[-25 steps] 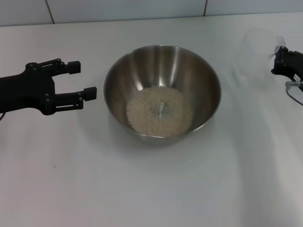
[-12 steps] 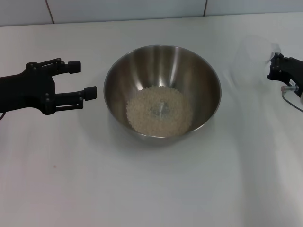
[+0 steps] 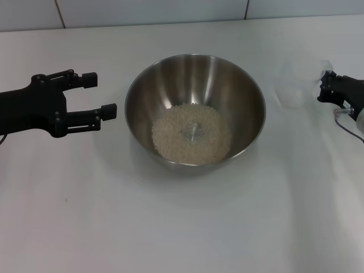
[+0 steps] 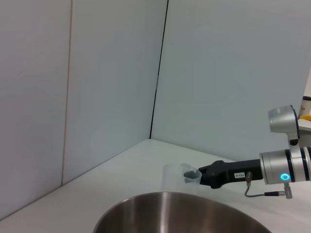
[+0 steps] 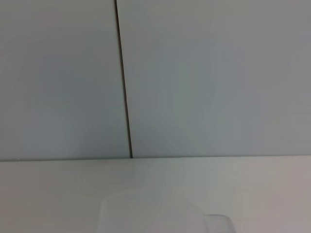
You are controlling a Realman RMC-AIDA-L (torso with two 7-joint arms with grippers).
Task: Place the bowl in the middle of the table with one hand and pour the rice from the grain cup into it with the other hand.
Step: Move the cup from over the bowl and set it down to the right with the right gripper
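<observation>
The steel bowl (image 3: 196, 71) stands in the middle of the white table (image 3: 182, 227) with a pale heap of rice (image 3: 170, 133) on its bottom. My left gripper (image 3: 102, 94) is open and empty just left of the bowl, apart from its rim. My right gripper (image 3: 323, 85) is at the right edge, shut on the handle of the clear grain cup (image 3: 291, 85), which looks upright and empty, low over the table. The left wrist view shows the bowl's rim (image 4: 184, 201), the cup (image 4: 174, 177) and the right gripper (image 4: 194, 174). The cup shows faintly in the right wrist view (image 5: 146, 213).
A pale wall with dark vertical seams (image 3: 58, 12) runs along the table's far edge. Bare tabletop lies in front of the bowl and between the bowl and the cup.
My right gripper has moved down and a little towards the bowl with the grain cup, bringing it lower over the table. The left gripper, bowl and rice have not moved.
</observation>
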